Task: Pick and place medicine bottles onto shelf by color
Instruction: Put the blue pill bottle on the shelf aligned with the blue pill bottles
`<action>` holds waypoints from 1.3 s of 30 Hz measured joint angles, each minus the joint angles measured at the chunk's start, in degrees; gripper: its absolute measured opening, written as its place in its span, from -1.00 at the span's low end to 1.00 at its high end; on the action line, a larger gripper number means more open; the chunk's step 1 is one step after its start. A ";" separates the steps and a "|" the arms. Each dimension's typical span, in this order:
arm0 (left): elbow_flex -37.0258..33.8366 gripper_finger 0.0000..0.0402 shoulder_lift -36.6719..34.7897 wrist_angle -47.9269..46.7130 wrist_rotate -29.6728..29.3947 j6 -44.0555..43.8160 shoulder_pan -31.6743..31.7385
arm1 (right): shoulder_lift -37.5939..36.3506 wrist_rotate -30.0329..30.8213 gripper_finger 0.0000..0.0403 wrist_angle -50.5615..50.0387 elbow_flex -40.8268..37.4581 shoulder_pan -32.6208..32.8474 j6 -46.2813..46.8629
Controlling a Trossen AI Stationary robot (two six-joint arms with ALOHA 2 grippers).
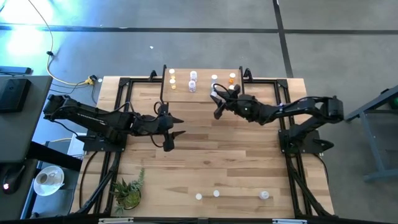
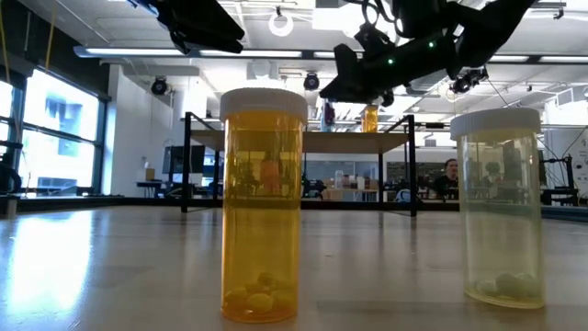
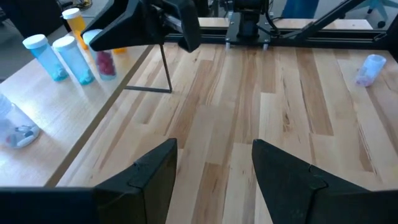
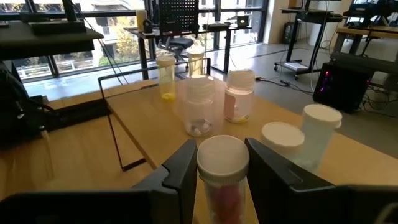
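Note:
The shelf (image 1: 202,93) stands at the table's far edge and carries several medicine bottles: yellow ones (image 4: 166,74), a clear one (image 4: 199,106), blue ones (image 3: 71,59) and white ones (image 4: 320,127). My right gripper (image 1: 216,102) hovers at the shelf's near right part, shut on a white-capped bottle with red contents (image 3: 106,62). My left gripper (image 1: 180,126) hangs open over the middle of the table, nothing between its fingers. An orange bottle (image 2: 262,207) and a pale bottle (image 2: 501,207) stand upright near the table's front edge. My right gripper pinches the red-filled bottle between its two fingers, which press its sides (image 4: 222,186) just below the white cap (image 4: 222,158). The fingers reach in about level from the table's right side. The bottle stands upright in the hold; whether its base touches the shelf board I cannot tell.
Three small bottles (image 1: 216,193) sit along the near edge, one of them bluish and standing upright. A potted plant (image 1: 127,193) is at the near left corner. Black frame rails (image 1: 121,112) run along both table sides. Bare wood lies between the arms.

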 joint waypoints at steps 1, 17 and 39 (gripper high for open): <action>0.00 -0.01 0.00 0.00 0.02 -0.01 0.00 | 0.24 0.01 -0.49 -0.04 0.00 -0.07 0.06; 0.00 -0.01 0.00 0.04 0.04 0.91 0.00 | 1.18 -0.06 -0.49 -0.41 0.02 -1.48 -0.08; 0.00 -0.01 0.00 0.04 0.04 0.47 0.00 | 1.16 -0.07 -0.25 -0.87 0.02 -1.46 -0.01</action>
